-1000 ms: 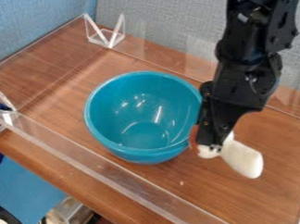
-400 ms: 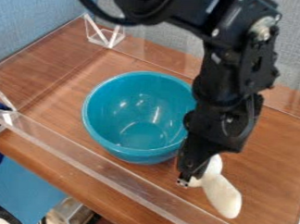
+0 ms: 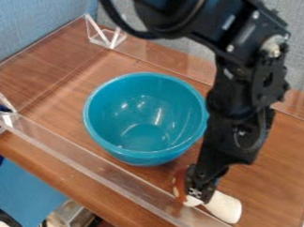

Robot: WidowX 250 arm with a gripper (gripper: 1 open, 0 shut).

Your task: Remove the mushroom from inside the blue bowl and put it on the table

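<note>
The teal-blue bowl [image 3: 142,117] sits left of centre on the wood-grain table [image 3: 62,75], and its inside shows only a smooth surface. The mushroom [image 3: 222,206] is outside the bowl, low at the table's front right, with its cream stem sticking out to the right. My gripper [image 3: 202,190] points straight down over it, fingertips at the tabletop around the mushroom. The dark fingers blur together, so I cannot make out whether they still pinch it. The black arm [image 3: 243,100] rises just to the right of the bowl.
A low clear acrylic wall [image 3: 102,168] runs along the front edge, right in front of the gripper and mushroom. A clear angled bracket [image 3: 107,33] stands at the back left corner. Bare wood lies behind the bowl and to its left.
The gripper has carried the mushroom down and towards the front wall, from beside the bowl's rim to the tabletop. The wrist has rolled a little. The bowl has not moved.
</note>
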